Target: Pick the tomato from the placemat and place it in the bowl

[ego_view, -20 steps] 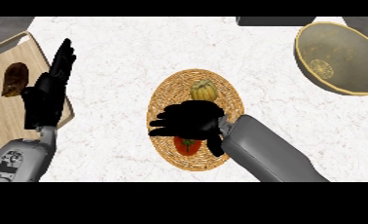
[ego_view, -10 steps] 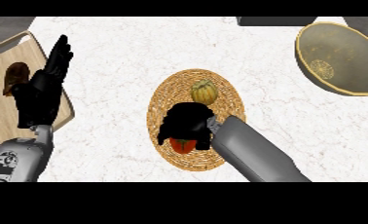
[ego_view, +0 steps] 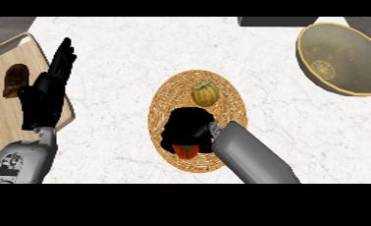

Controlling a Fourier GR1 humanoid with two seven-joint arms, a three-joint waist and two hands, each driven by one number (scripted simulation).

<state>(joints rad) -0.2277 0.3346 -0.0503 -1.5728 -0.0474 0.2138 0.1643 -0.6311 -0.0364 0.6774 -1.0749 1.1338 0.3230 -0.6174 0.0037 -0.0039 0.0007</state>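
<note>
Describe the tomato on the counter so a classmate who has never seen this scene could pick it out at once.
Start at the round woven placemat in the middle of the white counter. Two small things lie on it: a yellowish ribbed fruit at the far side and the tomato at the near side, partly under the right hand. The tomato is the red one.

Kitchen counter, white marble top (ego_view: pixel 130 53); woven placemat (ego_view: pixel 163 103), bowl (ego_view: pixel 319 70) (brass-coloured), wooden board (ego_view: pixel 29 53)
</note>
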